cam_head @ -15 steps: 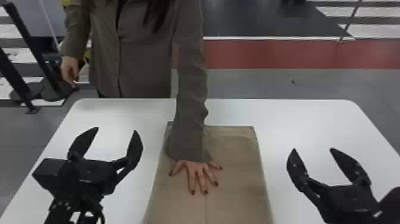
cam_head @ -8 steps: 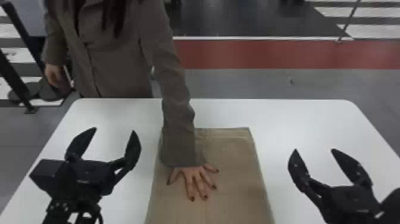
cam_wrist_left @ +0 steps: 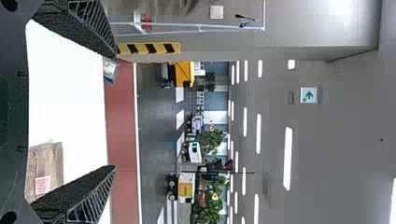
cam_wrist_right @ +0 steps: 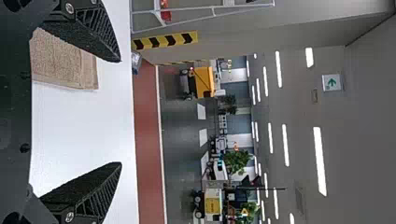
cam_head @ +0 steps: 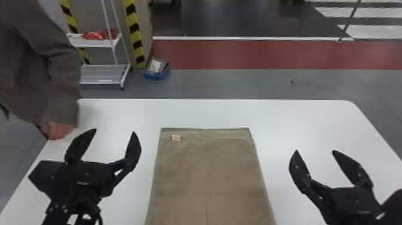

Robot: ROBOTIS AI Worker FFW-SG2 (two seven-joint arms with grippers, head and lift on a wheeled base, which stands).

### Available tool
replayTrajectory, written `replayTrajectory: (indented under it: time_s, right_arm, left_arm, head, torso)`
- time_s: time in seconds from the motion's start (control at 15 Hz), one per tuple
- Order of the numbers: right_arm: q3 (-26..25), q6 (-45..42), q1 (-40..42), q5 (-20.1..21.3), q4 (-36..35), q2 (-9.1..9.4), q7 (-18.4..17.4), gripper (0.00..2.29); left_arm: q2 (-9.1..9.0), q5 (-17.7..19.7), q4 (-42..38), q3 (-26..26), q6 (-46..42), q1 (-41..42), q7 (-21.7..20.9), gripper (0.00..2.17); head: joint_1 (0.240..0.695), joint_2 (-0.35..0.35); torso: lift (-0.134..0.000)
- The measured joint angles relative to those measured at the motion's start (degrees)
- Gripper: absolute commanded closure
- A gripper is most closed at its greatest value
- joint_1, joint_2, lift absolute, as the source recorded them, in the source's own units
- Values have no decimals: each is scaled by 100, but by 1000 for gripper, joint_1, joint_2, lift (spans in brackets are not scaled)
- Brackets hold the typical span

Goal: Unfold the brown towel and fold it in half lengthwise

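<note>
Left tool (cam_head: 115, 130) and right tool (cam_head: 315, 150) spread wide, empty; brown towel (cam_head: 206, 167) likely awaiting unfolding, next needing an edge pinch.

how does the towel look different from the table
The towel is brown, the table white. The towel's far corners are sharp, the table's far right corner rounded. The towel covers only a middle strip of the wider table. Both have a straight far edge.
</note>
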Motion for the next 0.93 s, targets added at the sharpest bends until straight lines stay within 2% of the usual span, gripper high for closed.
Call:
replayTrajectory:
  time_s: [0.27,0.4,0.8,0.93]
  right_arm:
    - [8,0,7,2,46,0,17,97]
    - [28,0,10,19,105,0,18,97]
    - [60,32,-52,181,267,7,64,97]
    - [112,245,-220,208,344,-40,95,97]
  left_arm:
    - [-7,0,32,-7,0,-1,-17,26]
    - [-24,0,161,-68,0,-88,-99,184]
    - [-68,-21,1530,-924,79,-1273,-377,211]
    - [-122,-34,1801,-1072,202,-1545,-456,218]
  head:
    - [695,-3]
    - [695,-6]
    - [695,-84]
    - [695,-104]
  torso:
    - [-108]
    - [-108]
    - [-108]
    - [-108]
